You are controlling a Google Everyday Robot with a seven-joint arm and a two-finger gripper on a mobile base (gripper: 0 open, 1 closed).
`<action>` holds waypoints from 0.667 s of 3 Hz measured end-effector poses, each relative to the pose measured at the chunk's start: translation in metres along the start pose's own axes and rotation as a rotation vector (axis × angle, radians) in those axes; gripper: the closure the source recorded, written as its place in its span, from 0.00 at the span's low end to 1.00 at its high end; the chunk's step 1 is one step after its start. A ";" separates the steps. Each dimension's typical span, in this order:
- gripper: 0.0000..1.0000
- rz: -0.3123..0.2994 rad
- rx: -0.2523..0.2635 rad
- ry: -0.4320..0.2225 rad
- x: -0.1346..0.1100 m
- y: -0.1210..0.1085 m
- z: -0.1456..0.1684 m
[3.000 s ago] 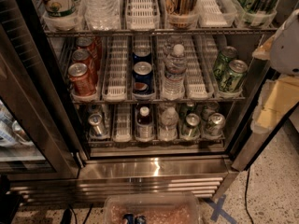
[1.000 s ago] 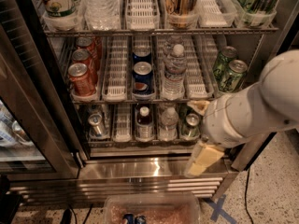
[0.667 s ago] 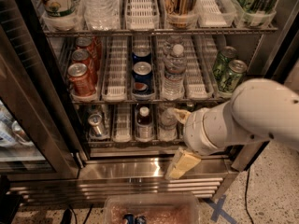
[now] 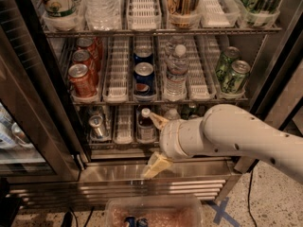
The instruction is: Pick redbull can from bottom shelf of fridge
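- Camera view, looking down into an open fridge (image 4: 118, 173): stainless steel, wire racks, dark door frame along the left edge, slatted grille across the base.
- At the left end of the bottom shelf (image 4: 124, 126): the redbull can (image 4: 97, 125), slim and silver-grey, upright in its lane, shiny round top facing up.
- Just right of that can: a white slotted lane, then a small dark bottle (image 4: 146, 126) with a white cap, near the middle of the shelf's front edge.
- Across the right half of the bottom shelf: a thick white arm (image 4: 246, 136) coming from the right edge, covering most of what stands there, with only a few tops showing above it.
- At the arm's end, before the middle of the shelf's front edge: the gripper (image 4: 148, 145), spread wide and holding nothing.
- Of its two tan fingers (image 4: 157, 164), one pointing up just beside the bottle's cap, the other slanting down over the steel sill.
- Gripper apart from the redbull can, to its right, with the slotted lane between them.
- On the middle shelf, left corner to right corner: red cola cans (image 4: 81, 79), blue cans (image 4: 143, 75), a clear water bottle (image 4: 176, 74), green-and-silver cans (image 4: 234, 74).
- On the speckled floor below the grille: a clear plastic bin (image 4: 151, 209) and a blue tape cross (image 4: 218, 212).
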State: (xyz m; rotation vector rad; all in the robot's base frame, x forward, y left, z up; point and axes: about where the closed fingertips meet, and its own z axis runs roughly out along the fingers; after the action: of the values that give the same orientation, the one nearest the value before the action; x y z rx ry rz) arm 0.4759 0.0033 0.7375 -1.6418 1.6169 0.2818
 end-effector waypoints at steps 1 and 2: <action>0.00 -0.027 -0.009 -0.051 -0.007 0.001 0.017; 0.00 -0.029 -0.011 -0.052 -0.007 0.001 0.018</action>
State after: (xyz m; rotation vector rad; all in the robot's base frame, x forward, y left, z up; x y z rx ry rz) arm 0.4802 0.0204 0.7293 -1.6510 1.5542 0.3167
